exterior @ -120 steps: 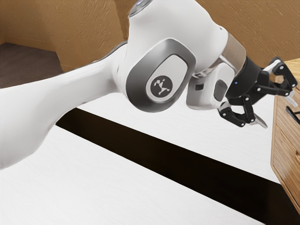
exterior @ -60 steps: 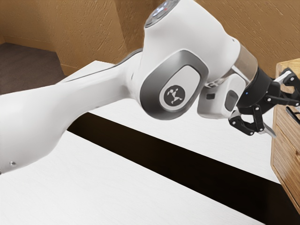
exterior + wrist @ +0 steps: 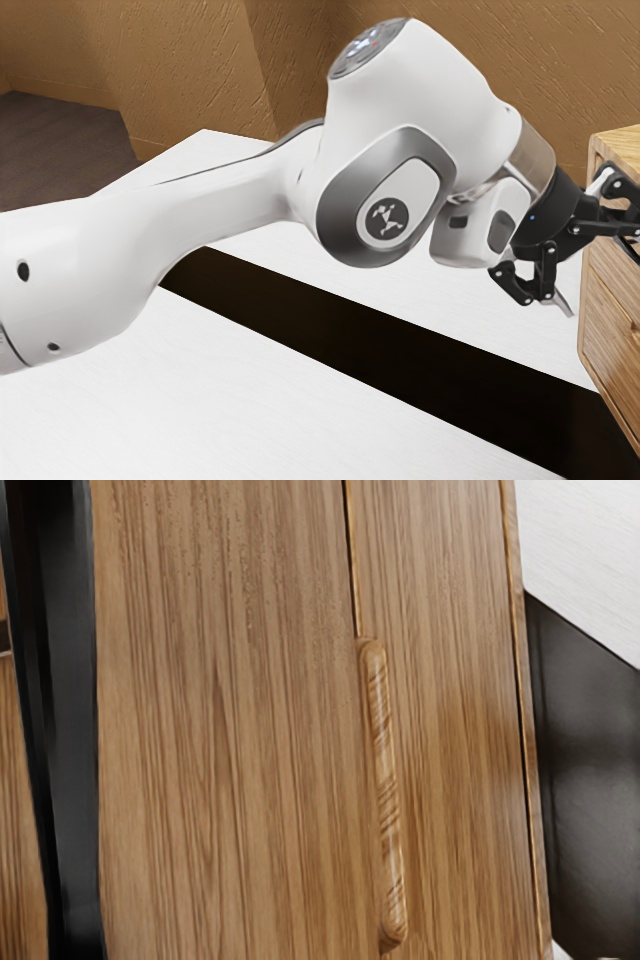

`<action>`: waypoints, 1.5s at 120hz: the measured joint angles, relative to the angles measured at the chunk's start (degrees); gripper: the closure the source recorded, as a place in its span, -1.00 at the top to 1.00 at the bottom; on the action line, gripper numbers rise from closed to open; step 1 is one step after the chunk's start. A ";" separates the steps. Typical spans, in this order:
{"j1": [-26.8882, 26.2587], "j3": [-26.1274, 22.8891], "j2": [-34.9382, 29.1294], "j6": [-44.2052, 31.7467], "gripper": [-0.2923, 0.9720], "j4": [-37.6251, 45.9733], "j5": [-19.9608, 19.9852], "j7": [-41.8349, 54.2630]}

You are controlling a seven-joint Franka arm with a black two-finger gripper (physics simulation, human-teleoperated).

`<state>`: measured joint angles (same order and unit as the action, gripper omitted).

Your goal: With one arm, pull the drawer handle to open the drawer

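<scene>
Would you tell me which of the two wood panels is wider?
The panel beside the black strip in the wrist view; the narrower lies toward the table.

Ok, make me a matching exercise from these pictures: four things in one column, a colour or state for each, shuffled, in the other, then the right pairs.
Column one:
1. hand
2. drawer handle
3. table top
4. wall

Column two:
A. white, crossed by a dark strip
B. rough tan, behind the arm
C. black, open, close to the cabinet
D. rounded wood-grain bar

Pairs: 1-C, 2-D, 3-A, 4-B.
</scene>
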<state>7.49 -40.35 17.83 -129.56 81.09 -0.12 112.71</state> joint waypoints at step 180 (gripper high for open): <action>-0.32 3.34 -7.97 0.40 0.10 7.51 1.34 -0.89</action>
<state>7.17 -37.02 9.87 -129.17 88.60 1.22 111.82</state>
